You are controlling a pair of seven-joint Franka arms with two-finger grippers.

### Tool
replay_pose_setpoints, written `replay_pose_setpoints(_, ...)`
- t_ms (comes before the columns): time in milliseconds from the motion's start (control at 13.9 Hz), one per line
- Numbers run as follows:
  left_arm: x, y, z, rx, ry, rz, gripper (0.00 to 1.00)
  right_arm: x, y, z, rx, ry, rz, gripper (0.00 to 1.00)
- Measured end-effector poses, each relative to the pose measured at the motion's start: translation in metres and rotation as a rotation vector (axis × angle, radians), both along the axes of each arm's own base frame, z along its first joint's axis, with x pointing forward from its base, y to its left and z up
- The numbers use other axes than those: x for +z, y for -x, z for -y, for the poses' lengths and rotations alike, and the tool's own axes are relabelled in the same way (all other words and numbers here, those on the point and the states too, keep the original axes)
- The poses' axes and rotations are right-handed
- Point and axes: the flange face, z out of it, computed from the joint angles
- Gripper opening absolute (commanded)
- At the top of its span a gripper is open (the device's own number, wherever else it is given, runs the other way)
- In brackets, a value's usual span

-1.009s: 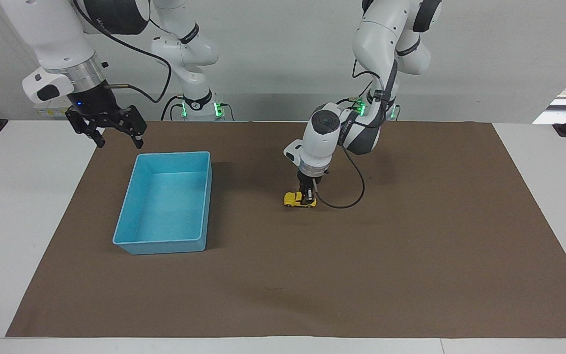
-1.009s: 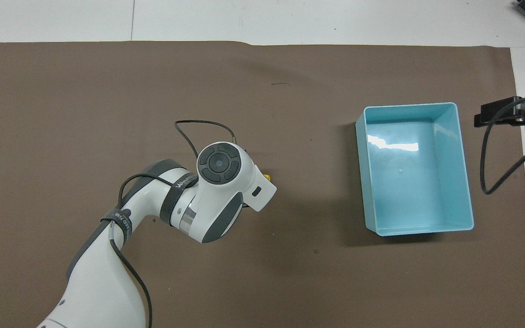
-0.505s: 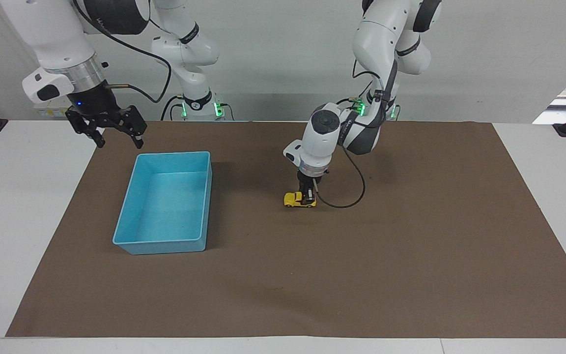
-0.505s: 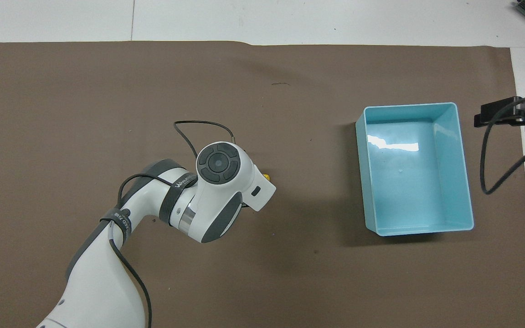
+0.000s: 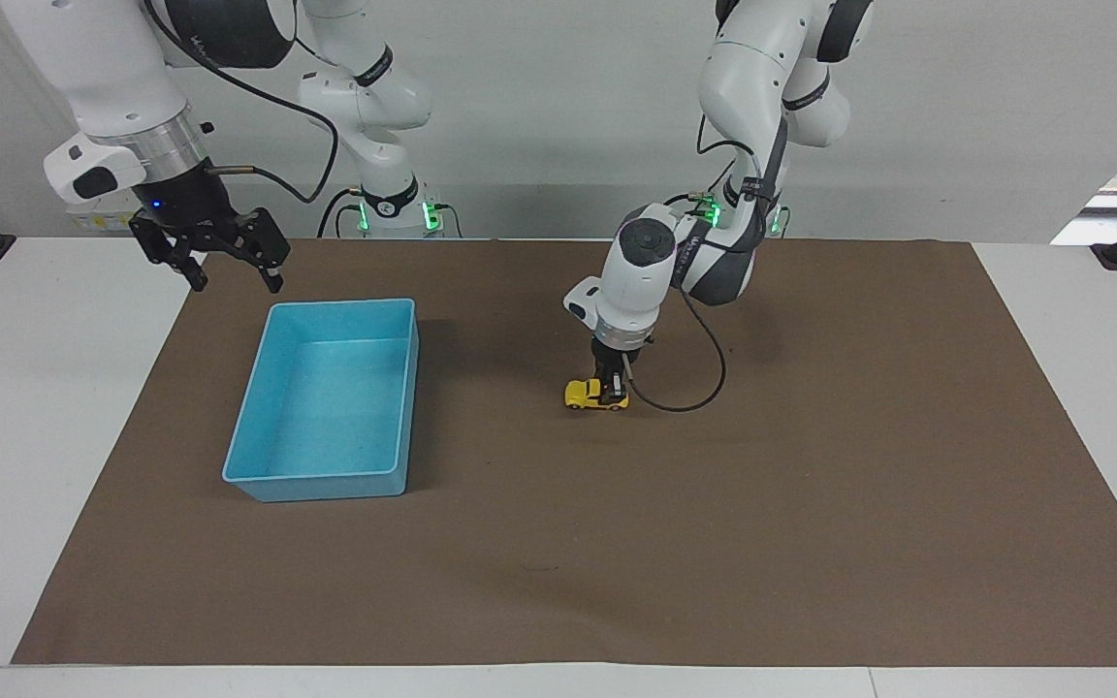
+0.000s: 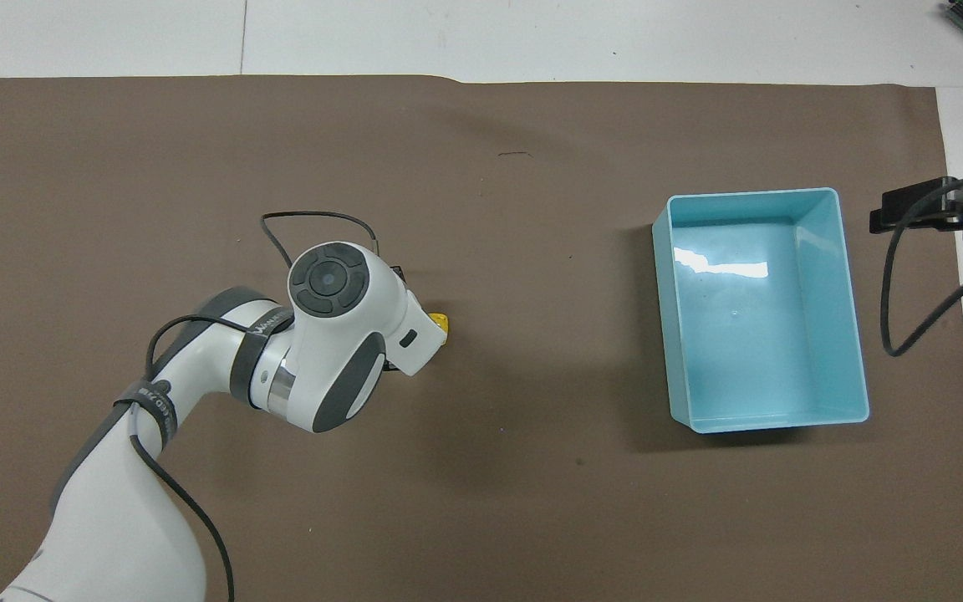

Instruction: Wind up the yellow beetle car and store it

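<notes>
Facing view: the car (image 5: 586, 395) sits wheels-down on the brown mat (image 5: 811, 504), about midway along the bench (image 5: 1082, 320), its long axis running along the bench from one arm's end toward the other. The left gripper (image 5: 611, 392) stands straight down on it, jaws pinched on the car's end toward the left arm's base, so the rest of the body sticks out toward the bin (image 5: 272, 482). In the overhead view only a yellow tip of the car (image 6: 440, 322) shows past the left wrist. The bin lies well apart, toward the right arm's end, empty. Winding probably means dragging the car along its long axis with the wheels pressed to the mat. The right gripper (image 5: 229, 271) waits above the mat's edge near the bin's corner, jaws spread, holding nothing.
</notes>
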Motion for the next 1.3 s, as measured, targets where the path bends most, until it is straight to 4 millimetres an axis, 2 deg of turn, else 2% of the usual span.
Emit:
replay_pose_setpoints(360,0.0,-0.015,-0.057,-0.016,-0.008,-0.004,0.0,0.0,0.0,0.0,0.0,0.0,0.0,1.0)
replay_pose_setpoints(721,0.0,-0.027,-0.097,-0.015,-0.015,-0.018,0.0,0.0,0.0,0.0,0.0,0.0,0.0,1.0)
replay_pose_setpoints(865,0.0,-0.03,-0.108,-0.01,-0.017,-0.024,0.0,0.0,0.0,0.0,0.0,0.0,0.0,1.0)
replay_pose_setpoints(937,0.001,-0.031,-0.11,-0.01,-0.017,-0.025,0.14,0.0,0.0,0.0,0.0,0.0,0.0,1.0)
replay_pose_setpoints(1009,0.001,-0.031,-0.11,-0.01,-0.017,-0.026,0.6,0.0,0.0,0.0,0.0,0.0,0.0,1.0)
replay_pose_setpoints(1081,0.001,-0.031,-0.11,-0.012,-0.017,-0.026,1.0,0.0,0.0,0.0,0.0,0.0,0.0,1.0)
replay_pose_setpoints(1297,-0.003,-0.031,-0.112,-0.011,-0.024,-0.04,1.0,0.0,0.0,0.0,0.0,0.0,0.0,1.0)
